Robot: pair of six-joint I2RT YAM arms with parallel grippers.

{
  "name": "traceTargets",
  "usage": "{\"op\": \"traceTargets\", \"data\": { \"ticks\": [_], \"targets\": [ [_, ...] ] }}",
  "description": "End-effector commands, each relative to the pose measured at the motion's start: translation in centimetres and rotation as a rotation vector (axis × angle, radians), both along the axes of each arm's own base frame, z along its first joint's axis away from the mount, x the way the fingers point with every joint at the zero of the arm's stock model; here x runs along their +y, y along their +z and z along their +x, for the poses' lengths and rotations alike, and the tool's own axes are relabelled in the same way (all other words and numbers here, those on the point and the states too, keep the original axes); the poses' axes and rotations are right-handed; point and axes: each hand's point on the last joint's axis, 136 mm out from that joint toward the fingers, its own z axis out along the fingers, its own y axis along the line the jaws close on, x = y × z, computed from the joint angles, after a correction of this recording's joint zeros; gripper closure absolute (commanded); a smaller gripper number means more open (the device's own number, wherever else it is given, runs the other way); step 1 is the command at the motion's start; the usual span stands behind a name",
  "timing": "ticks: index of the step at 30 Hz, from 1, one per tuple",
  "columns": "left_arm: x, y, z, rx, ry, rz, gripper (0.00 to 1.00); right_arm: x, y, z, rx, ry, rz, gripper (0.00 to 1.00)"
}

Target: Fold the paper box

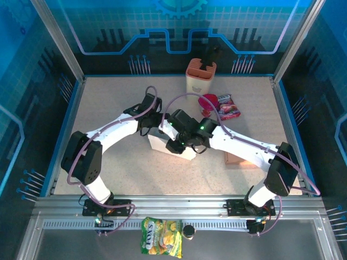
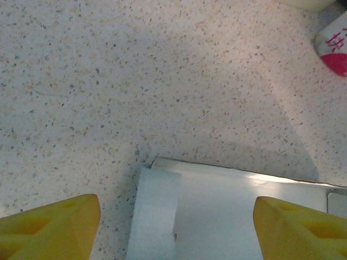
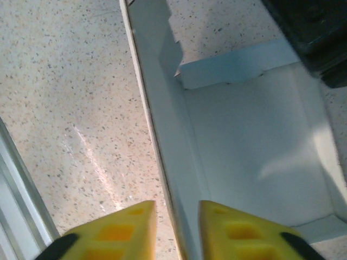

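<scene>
Right pincer (image 3: pixel 177 211) is closing on the upright side wall of the paper box (image 3: pixel 249 151), with the wall's edge passing between its yellow fingers (image 3: pixel 124 227). Left pincer (image 2: pixel 177 200) is standing released, jaws wide, hovering over a corner of the box that is showing at 6 o'clock in its wrist view. In the top view the white box is lying open at the centre of the table (image 1: pixel 108 108), beneath both wrists. A beige holder (image 1: pixel 201 76) is standing at 12 o'clock from the box. A pink packet (image 1: pixel 229 107) is lying at 2 o'clock.
</scene>
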Motion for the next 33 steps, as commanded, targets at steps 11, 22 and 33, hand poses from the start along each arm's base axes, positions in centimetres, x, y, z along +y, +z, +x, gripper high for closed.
{"op": "traceTargets", "data": {
  "ticks": [11, 22, 33],
  "targets": [
    [0.4, 0.2, 3.9, 0.07, 0.053, -0.124, 0.24, 1.2, 1.1, -2.9, 0.099, 0.104, 0.065, 1.0],
    [7.3, 7.4, 4.1, -0.127, 0.313, -0.064, 0.23, 0.3, 1.9, 1.1, 0.154, -0.244, 0.178, 1.0],
    [6.4, 9.4, -9.4, -0.165, 0.225, -0.248, 0.29, -1.3, 1.6, 7.4, 0.23, -1.153, 0.416, 1.0]
  ]
}}
